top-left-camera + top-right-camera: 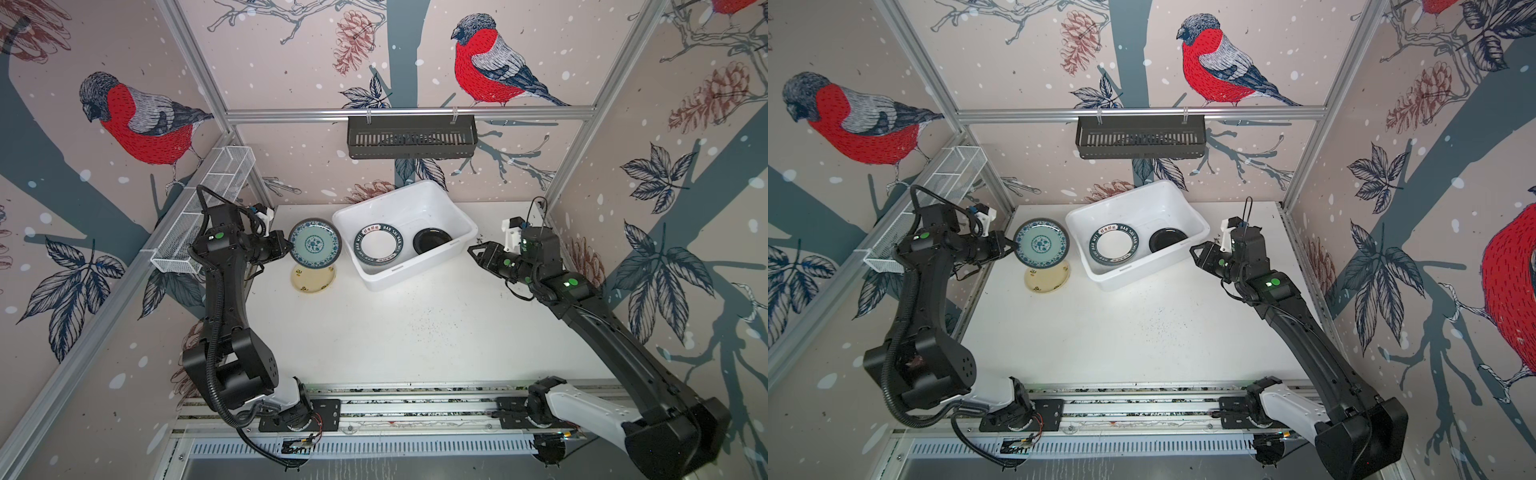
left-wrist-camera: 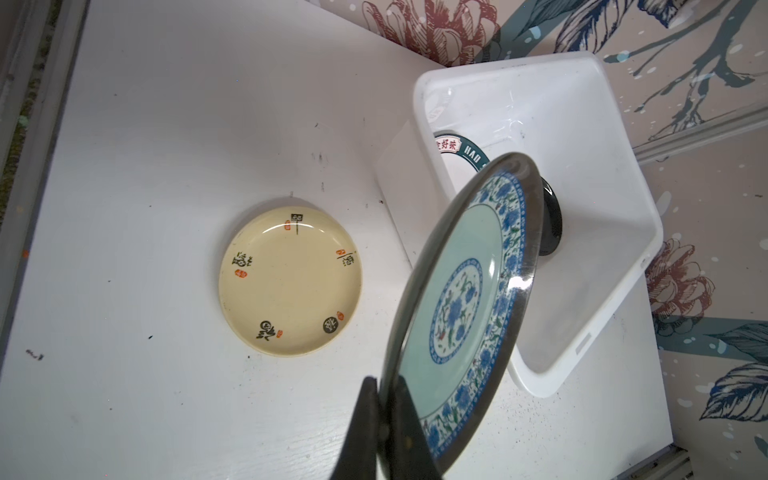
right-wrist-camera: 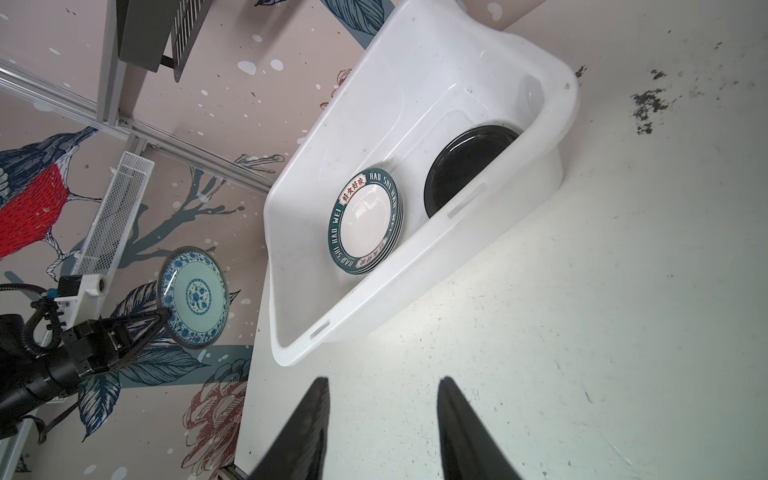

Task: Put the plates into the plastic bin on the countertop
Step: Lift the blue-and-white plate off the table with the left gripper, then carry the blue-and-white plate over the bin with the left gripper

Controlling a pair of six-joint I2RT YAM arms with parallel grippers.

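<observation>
My left gripper [image 1: 291, 249] [image 2: 386, 380] is shut on the rim of the teal floral plate [image 1: 316, 245] [image 1: 1041, 244] [image 2: 465, 299] [image 3: 195, 301], held tilted in the air left of the plastic bin [image 1: 465, 245] [image 1: 1200, 232] [image 2: 615, 174] [image 3: 415, 257]. Below it the pale yellow plate [image 1: 312, 279] [image 1: 1046, 278] [image 2: 291, 282] lies flat on the countertop [image 1: 415, 332]. Inside the bin lean stacked white plates with dark-green lettered rims [image 1: 379, 247] [image 1: 1113, 246] [image 3: 365, 220] and a glossy black plate [image 1: 430, 241] [image 1: 1167, 239] [image 3: 465, 166]. My right gripper [image 1: 471, 249] [image 3: 384, 380] is open and empty, right of the bin.
A black slotted basket [image 1: 411, 137] hangs on the back rail. A white wire-mesh basket [image 1: 208, 208] hangs on the left rail behind my left arm. Aluminium rails edge the countertop's front [image 1: 415, 399].
</observation>
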